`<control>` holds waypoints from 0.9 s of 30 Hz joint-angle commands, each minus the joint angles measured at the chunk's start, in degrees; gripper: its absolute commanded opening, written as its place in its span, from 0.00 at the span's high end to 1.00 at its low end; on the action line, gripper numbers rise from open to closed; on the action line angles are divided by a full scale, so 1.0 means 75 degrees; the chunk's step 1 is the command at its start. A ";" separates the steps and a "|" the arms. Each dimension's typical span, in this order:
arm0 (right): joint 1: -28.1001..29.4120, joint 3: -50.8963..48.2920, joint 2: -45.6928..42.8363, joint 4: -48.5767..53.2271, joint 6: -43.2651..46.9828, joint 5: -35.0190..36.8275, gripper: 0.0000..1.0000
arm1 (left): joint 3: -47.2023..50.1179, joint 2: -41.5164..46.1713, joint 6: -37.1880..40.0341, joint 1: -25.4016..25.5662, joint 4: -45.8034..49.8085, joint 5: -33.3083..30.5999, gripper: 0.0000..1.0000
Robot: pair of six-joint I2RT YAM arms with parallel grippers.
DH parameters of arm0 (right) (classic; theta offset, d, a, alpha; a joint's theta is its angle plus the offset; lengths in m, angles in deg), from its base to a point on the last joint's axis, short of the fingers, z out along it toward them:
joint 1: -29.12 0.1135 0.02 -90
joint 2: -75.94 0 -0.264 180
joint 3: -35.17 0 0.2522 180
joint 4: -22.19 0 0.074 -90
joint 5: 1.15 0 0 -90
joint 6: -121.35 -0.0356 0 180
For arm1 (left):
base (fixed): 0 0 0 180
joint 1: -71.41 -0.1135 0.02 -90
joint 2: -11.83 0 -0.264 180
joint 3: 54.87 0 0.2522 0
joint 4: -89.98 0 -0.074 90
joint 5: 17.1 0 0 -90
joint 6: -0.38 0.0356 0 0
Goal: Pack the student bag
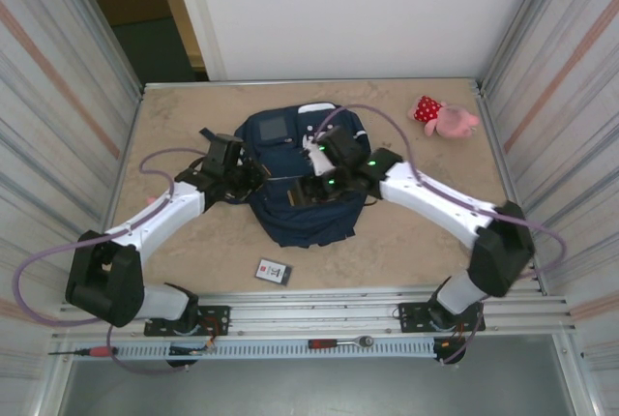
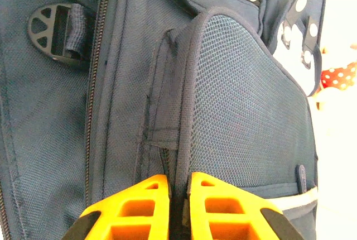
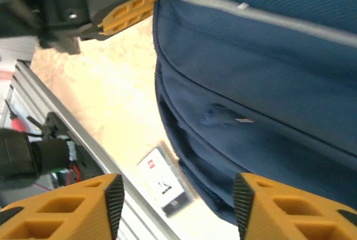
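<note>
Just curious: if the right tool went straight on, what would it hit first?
Probably the student bag, its lower edge just ahead of the open right tool; depth is unclear, so it might reach the small card instead.

You have a light brown table (image 1: pixel 193 242) in front of you. The big blue student bag (image 1: pixel 290 227) lies flat in the middle of it. A pink toy (image 1: pixel 445 118) in a red dotted dress lies near the far right corner, well apart from the bag. A small card (image 1: pixel 274 271) lies near the bag, by the front edge.
</note>
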 commanded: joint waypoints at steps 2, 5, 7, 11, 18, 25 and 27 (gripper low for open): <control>-0.0755 -0.0378 -0.0923 0.0324 0.3026 0.0235 0.40 | -0.0250 0.0239 0.0440 -0.0128 -0.0095 0.0474 1.00; -0.0788 -0.0373 -0.0850 0.0634 0.5371 0.0659 0.39 | -0.0191 0.0235 0.0408 -0.0131 -0.0162 0.0614 1.00; -0.0787 -0.0401 -0.0668 0.0569 0.6488 0.0966 0.38 | -0.0173 0.0201 0.0368 -0.0131 -0.0193 0.0713 1.00; -0.0868 -0.0431 -0.0232 0.0097 0.7841 0.0954 0.37 | -0.0202 0.0200 0.0351 -0.0131 -0.0221 0.0772 1.00; -0.0801 -0.0735 0.0380 -0.0757 0.8909 0.1152 0.37 | -0.0254 0.0181 0.0328 -0.0143 -0.0214 0.0822 1.00; -0.0860 -0.0645 0.1138 -0.1675 0.8855 0.1600 0.53 | -0.0298 0.0114 0.0343 -0.0143 -0.0113 0.0948 1.00; -0.0870 -0.0528 0.1228 -0.1696 0.8779 0.1656 0.67 | -0.0301 0.0119 0.0386 -0.0143 -0.0077 0.0930 1.00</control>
